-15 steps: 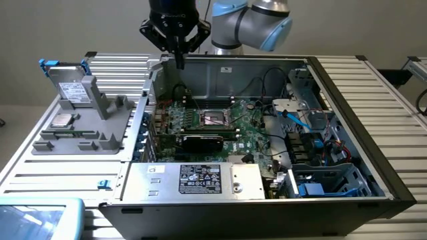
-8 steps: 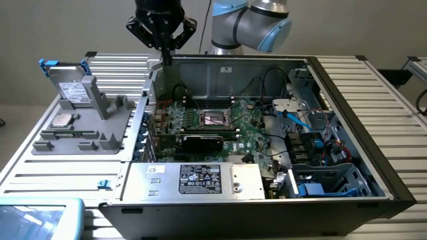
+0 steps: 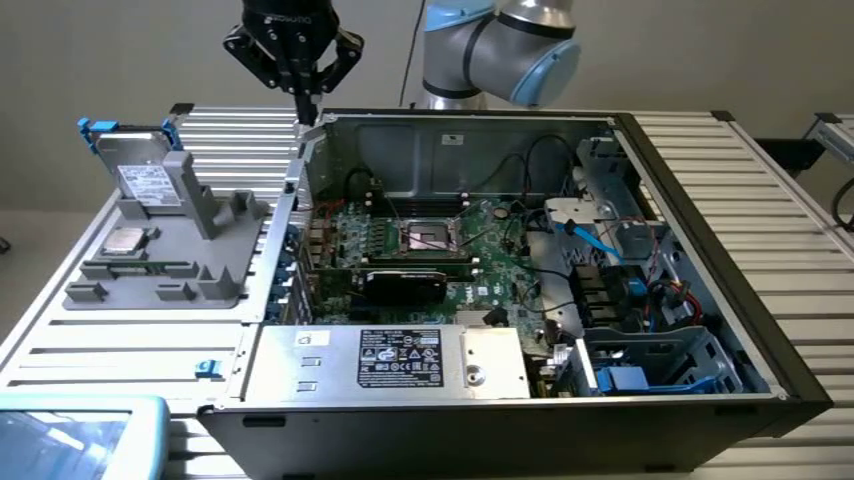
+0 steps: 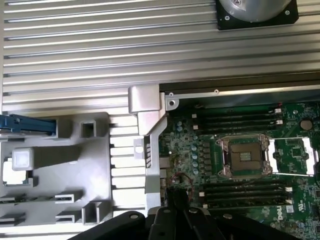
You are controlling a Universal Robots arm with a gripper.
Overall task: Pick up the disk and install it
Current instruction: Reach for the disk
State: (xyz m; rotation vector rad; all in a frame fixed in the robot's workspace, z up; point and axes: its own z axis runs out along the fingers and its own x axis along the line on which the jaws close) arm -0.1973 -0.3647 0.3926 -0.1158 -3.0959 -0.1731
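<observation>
gripper (image 3: 307, 110) closed, disk (image 3: 144, 172) upright in holder (image 3: 220, 275)

We see our closed gripper (image 4: 178, 196) above the left side wall of the computer case; the grey holder (image 4: 65, 165) and the blue-railed disk (image 4: 30, 125) lie to the left of it.

An open computer case (image 3: 400, 150) lies on the slatted aluminium desk (image 3: 120, 350), its green motherboard (image 3: 501, 275) exposed, the processor socket (image 3: 430, 237) empty. A silver power supply (image 3: 387, 360) with a black label sits at the near edge. Beside the case, on the exterior view's left, a grey holder (image 3: 167, 278) carries a small square processor chip (image 3: 127, 240).
</observation>
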